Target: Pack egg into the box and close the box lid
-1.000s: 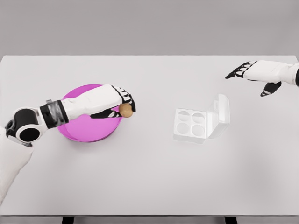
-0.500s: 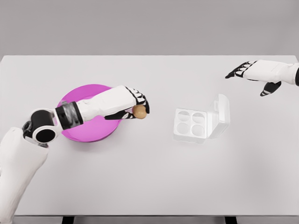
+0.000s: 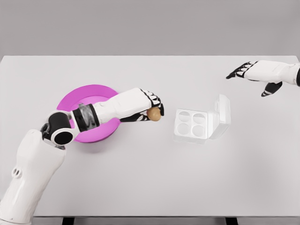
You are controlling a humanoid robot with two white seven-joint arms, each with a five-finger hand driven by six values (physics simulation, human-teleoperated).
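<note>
A brown egg (image 3: 153, 114) is held in my left hand (image 3: 151, 107), whose fingers are curled around it above the table, between the pink bowl and the box. The white egg box (image 3: 191, 125) lies to the right with its four cups empty and its lid (image 3: 223, 110) standing open on the far right side. The egg is a short way left of the box's near-left cup. My right hand (image 3: 248, 71) hovers at the upper right with fingers spread, holding nothing.
A pink bowl (image 3: 89, 93) sits on the white table (image 3: 150, 178) at the left, partly covered by my left forearm. The table's front edge runs along the bottom of the view.
My left hand has carried the egg rightward from over the bowl's rim toward the box. The right hand has stayed in place.
</note>
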